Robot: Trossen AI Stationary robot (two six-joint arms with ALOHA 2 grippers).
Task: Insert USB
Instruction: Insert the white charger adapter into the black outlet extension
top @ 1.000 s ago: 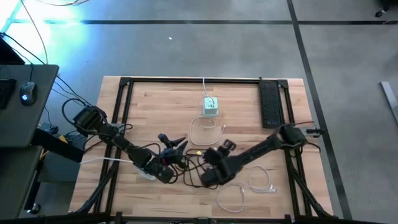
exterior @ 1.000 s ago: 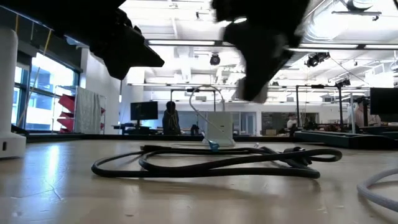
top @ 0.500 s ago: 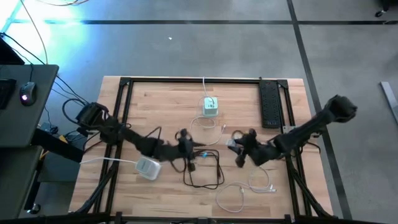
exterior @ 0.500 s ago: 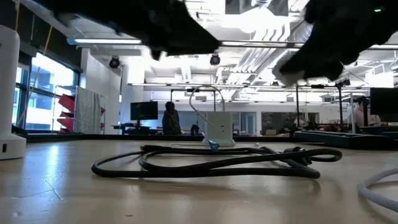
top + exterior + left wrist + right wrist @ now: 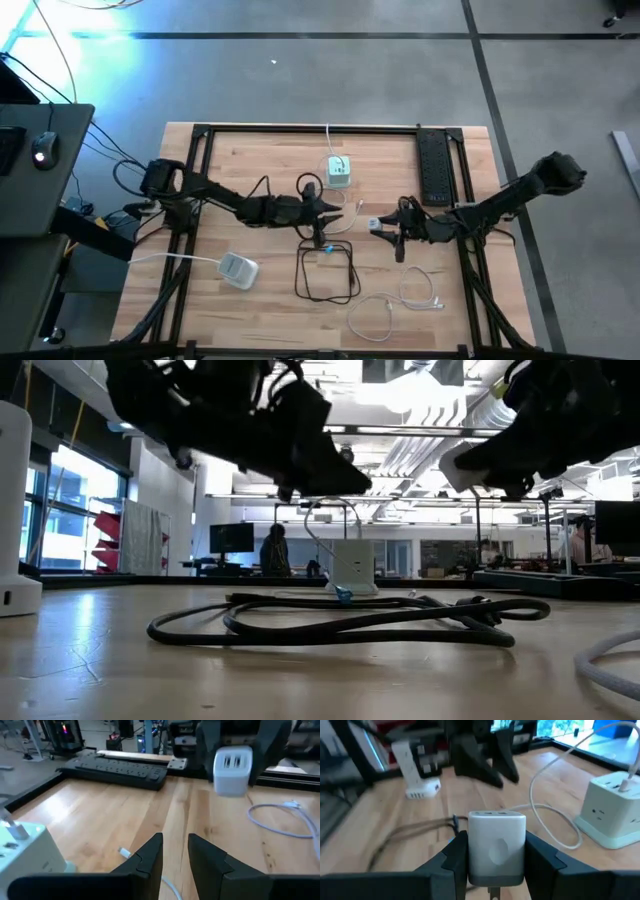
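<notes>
Right fingers (image 5: 452, 860) clamped on the charger (image 5: 496, 845) from both sides; I see two USB ports on its top edge. In the high view the right gripper (image 5: 385, 226) sits mid-table, right of centre, with the charger (image 5: 374, 225) at its tip. Left wrist view shows the same charger (image 5: 232, 762) held up off the table, ports facing me.

Left fingers (image 5: 150, 855) a narrow gap apart. From the wrist view nothing shows between them, and in the high view the black cable (image 5: 327, 270) lies flat on the table below the left gripper, so it doesn't have the plug. The blue-tipped plug end is visible on the cable in the high and low views.

Low view: both arms cut off at the top, just dark shapes. Black cable (image 5: 340, 622) coiled flat on the table (image 5: 100, 670).

Wood table (image 5: 250, 160) also carries a pale green power cube (image 5: 339, 172) near the back, black power strip (image 5: 433, 165) at the right edge, white cable (image 5: 400, 300) front right, white device (image 5: 238, 269) front left. Open lab behind; a person (image 5: 273, 550) far back.
</notes>
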